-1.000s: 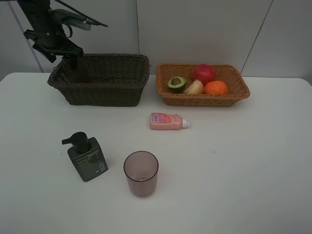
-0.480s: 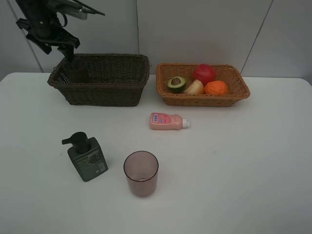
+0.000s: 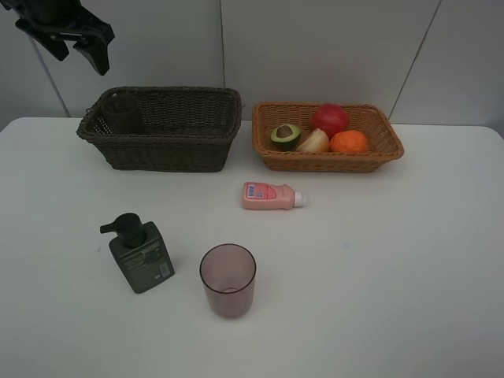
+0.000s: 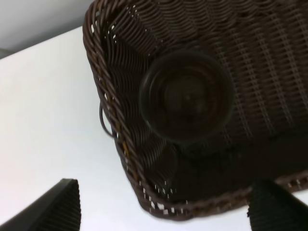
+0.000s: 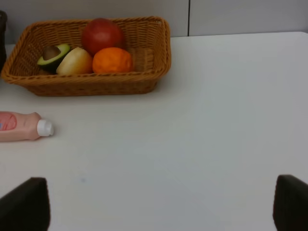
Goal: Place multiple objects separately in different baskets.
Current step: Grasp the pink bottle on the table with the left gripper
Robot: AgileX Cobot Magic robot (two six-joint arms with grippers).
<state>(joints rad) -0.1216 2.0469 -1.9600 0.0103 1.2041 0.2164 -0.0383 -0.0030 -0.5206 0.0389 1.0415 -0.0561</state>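
A translucent brownish-pink cup (image 4: 185,96) stands in a corner of the dark brown wicker basket (image 3: 161,130); high above the basket the left fingers (image 3: 100,53) gape empty; the right fingers (image 5: 24,204) gape empty too. An off-centre grip could topple the second cup (image 3: 227,279), in front of the basket

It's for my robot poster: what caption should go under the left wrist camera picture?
Open left gripper hovers over a cup standing in the corner of the dark wicker basket.

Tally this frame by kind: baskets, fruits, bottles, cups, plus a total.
Baskets: 2 (dark brown basket, light tan basket)
Fruits: 4 (red apple, tangerine, peach-coloured fruit, avocado half)
Bottles: 2 (small pink bottle, dark green pump bottle)
Cups: 2 (front cup, second cup inside the dark brown basket)
Total: 10
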